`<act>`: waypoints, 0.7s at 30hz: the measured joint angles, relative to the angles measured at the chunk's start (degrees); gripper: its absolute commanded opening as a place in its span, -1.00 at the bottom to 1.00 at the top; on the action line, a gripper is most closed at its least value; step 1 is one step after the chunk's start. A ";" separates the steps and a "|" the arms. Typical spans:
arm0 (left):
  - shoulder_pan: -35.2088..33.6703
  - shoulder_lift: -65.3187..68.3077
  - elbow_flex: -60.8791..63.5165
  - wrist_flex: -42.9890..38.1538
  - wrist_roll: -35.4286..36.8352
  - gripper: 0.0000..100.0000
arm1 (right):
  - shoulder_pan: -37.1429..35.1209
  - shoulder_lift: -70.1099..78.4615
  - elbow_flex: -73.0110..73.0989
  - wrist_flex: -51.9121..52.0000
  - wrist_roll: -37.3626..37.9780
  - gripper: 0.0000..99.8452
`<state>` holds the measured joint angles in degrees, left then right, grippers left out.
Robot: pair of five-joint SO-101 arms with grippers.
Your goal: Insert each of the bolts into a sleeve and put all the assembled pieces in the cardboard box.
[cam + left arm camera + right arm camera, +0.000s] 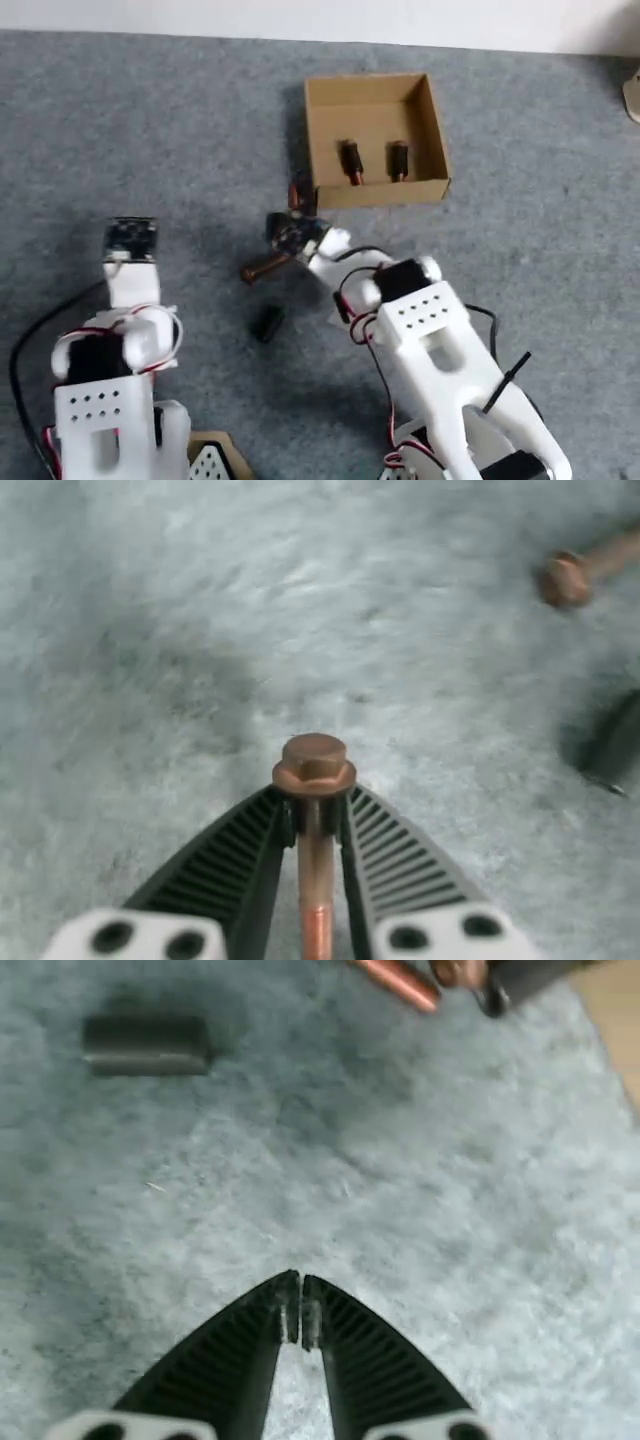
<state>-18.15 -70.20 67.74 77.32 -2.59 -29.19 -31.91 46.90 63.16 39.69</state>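
One open cardboard box (380, 190) near the grey counter's (520, 250) far edge holds two black-sleeved bolts (351, 160). Left hand (316, 805) clamps one copper hex bolt (314, 765). Right hand (300, 1310), mid-counter, is closed and empty, beside one loose copper bolt (265, 268) and one black cylindrical sleeve (267, 322).

A grey, felt-like carpet (140, 130) spreads everywhere, meeting a white strip (300, 18) along the far edge.

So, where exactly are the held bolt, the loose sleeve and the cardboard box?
held bolt (314, 765), left wrist view, on its hexagonal head.
loose sleeve (267, 322), high view, on its middle.
cardboard box (380, 192), high view, on its near outer wall.
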 measured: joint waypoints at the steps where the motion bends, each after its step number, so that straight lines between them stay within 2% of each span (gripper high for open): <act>1: -1.58 0.00 0.00 0.00 0.00 -0.99 | -0.62 0.00 0.00 0.00 0.09 -0.99; 7: -9.23 0.00 0.00 0.00 0.00 -0.99 | -5.54 0.00 0.00 0.00 1.58 -0.90; 14: -16.00 0.00 0.00 0.00 0.00 -0.99 | -9.76 0.00 0.00 0.00 6.51 -0.90; 19: -16.97 0.00 0.00 0.00 0.00 -0.99 | -11.78 0.00 0.00 -2.55 6.42 -0.90; 21: -17.05 0.00 0.00 0.00 0.00 -0.99 | -12.04 0.00 0.00 -4.92 3.16 -0.90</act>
<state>-35.21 -70.20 67.74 77.32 -2.59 -41.23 -31.91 46.90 58.24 42.86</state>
